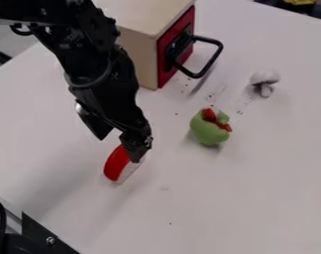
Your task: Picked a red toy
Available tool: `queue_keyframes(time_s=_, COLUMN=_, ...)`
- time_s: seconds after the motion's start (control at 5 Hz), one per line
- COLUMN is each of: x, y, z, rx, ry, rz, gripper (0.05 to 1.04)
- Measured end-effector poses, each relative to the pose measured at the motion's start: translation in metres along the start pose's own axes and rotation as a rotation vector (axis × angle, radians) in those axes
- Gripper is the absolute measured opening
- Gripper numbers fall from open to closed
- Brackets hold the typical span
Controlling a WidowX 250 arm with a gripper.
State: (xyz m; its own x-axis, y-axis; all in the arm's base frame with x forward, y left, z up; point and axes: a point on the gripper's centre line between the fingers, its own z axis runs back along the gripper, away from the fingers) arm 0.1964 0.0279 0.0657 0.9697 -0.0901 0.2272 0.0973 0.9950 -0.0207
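- Cannot tell the opening of the gripper (pixel 133 153) or any hold on the red toy (pixel 115 163).
- Find the red toy right at the gripper's lower end.
- See a green toy (pixel 206 130) on the worktop (pixel 223 203).

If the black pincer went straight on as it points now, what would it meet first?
Most likely the red toy, just below the pincer in the picture, then the white tabletop. Depth is unclear from this one angle.
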Motion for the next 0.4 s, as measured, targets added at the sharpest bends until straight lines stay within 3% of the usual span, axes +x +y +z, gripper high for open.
queue_keyframes(time_s=0.2, x=-0.006, y=0.008, z=-0.036, rx=0.012, ry=0.093, rz=-0.002, gripper=0.998)
queue_keyframes(time_s=0.4, x=-0.010, y=0.008, z=-0.068, rx=0.007, ry=0.150, rz=0.009, gripper=0.999)
